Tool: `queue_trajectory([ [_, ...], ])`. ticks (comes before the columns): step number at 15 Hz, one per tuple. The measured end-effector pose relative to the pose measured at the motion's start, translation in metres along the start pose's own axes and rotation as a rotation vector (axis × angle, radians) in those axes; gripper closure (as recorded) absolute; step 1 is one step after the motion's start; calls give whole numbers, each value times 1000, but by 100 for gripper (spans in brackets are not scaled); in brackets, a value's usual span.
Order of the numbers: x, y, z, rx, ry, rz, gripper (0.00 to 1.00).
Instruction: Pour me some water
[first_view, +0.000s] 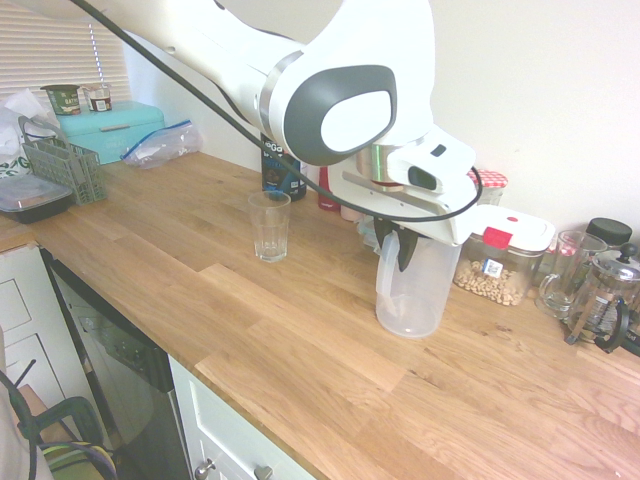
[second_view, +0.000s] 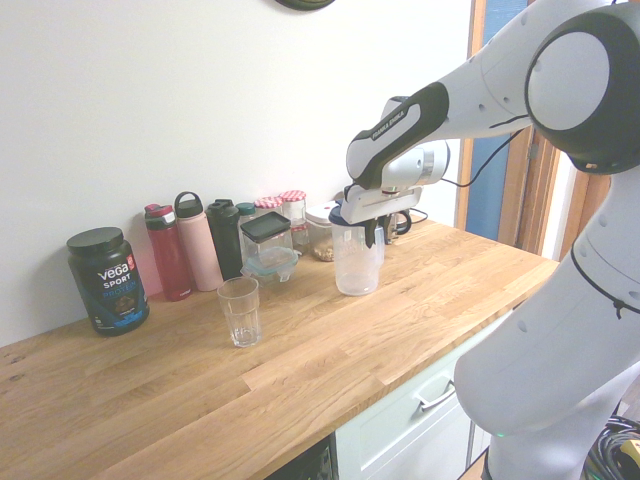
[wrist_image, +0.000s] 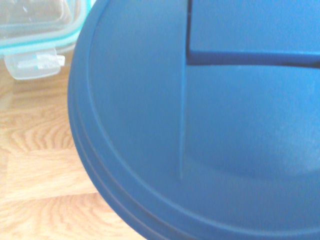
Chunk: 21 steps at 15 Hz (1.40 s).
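While the white arm reached in over the wooden worktop (first_view: 300, 330), its two-finger gripper (first_view: 397, 248) pointed steeply down at the translucent plastic jug with a blue lid (first_view: 415, 285), its dark fingers closed on the jug's handle just under the rim. The jug stood upright on the worktop, its long axis vertical and its mouth facing up; in the first exterior view the handle faced about nine o'clock, toward the clear ribbed drinking glass (first_view: 269, 226). Any water in the jug could not be made out through its cloudy wall. The glass stood upright and apart from the jug, at roughly ten o'clock from it in that view, and it looked empty.

In the wrist view the round blue lid (wrist_image: 210, 130) filled most of the picture, with a straight-edged flap set into it. At ten o'clock from the lid lay a clear storage box with a teal seal (wrist_image: 35, 30).

Behind the jug, at about two o'clock in the first exterior view, stood a clear lidded container of beige chickpeas (first_view: 497, 268), close beside it. Farther along at three o'clock was a glass French press (first_view: 605, 300).
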<state>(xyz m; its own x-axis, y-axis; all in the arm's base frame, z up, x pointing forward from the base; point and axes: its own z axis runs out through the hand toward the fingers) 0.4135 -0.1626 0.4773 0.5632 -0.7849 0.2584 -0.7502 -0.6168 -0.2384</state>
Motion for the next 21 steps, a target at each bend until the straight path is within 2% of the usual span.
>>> queue_trajectory([
  [2,-8,0,-32,3,11,-68,100],
  [6,-44,-28,-85,-21,-32,-301,100],
  [11,-71,-108,-91,-69,-101,-597,100],
  [15,-76,-170,-80,-179,-154,-815,100],
  [21,-108,-229,-72,-432,-163,-1108,100],
])
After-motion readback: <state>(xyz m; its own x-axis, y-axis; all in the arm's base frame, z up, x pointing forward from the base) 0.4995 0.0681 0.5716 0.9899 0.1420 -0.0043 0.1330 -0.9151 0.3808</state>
